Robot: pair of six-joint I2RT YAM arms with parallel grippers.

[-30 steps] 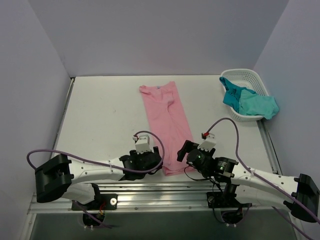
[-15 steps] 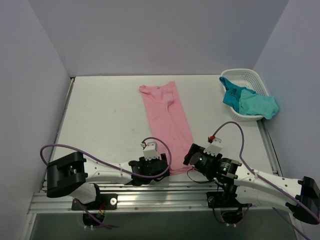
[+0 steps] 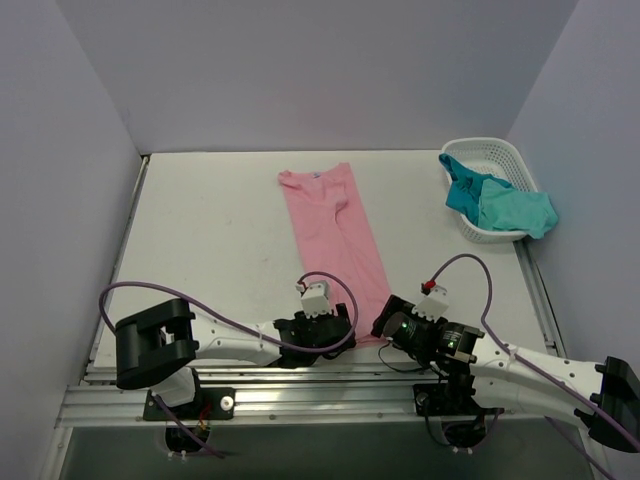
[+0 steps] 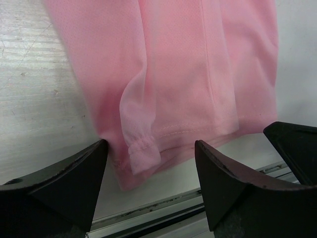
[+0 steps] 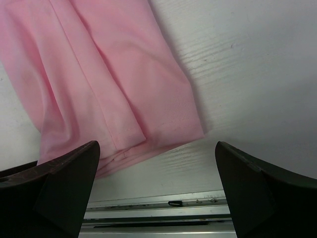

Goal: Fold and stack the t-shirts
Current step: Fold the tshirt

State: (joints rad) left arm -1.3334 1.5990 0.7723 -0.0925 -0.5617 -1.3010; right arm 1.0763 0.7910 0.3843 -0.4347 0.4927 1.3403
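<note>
The light pink t-shirt [image 3: 335,235] lies folded into a long narrow strip down the middle of the table, its bottom hem near the front edge. My left gripper [image 3: 330,333] is open just before the hem's left corner [image 4: 143,151], jaws wide apart and holding nothing. My right gripper [image 3: 385,322] is open at the hem's right corner [image 5: 168,129], also holding nothing. The teal and turquoise t-shirts [image 3: 500,205] sit bunched in the basket, hanging over its near rim.
The white lattice basket [image 3: 490,152] stands at the back right by the wall. The metal rail [image 5: 163,203] of the table's front edge lies directly under both grippers. Purple walls enclose the table on three sides.
Both grippers have moved toward the front edge and closer together, from beside the shirt's lower part down to its bottom hem. The shirt has not moved.
</note>
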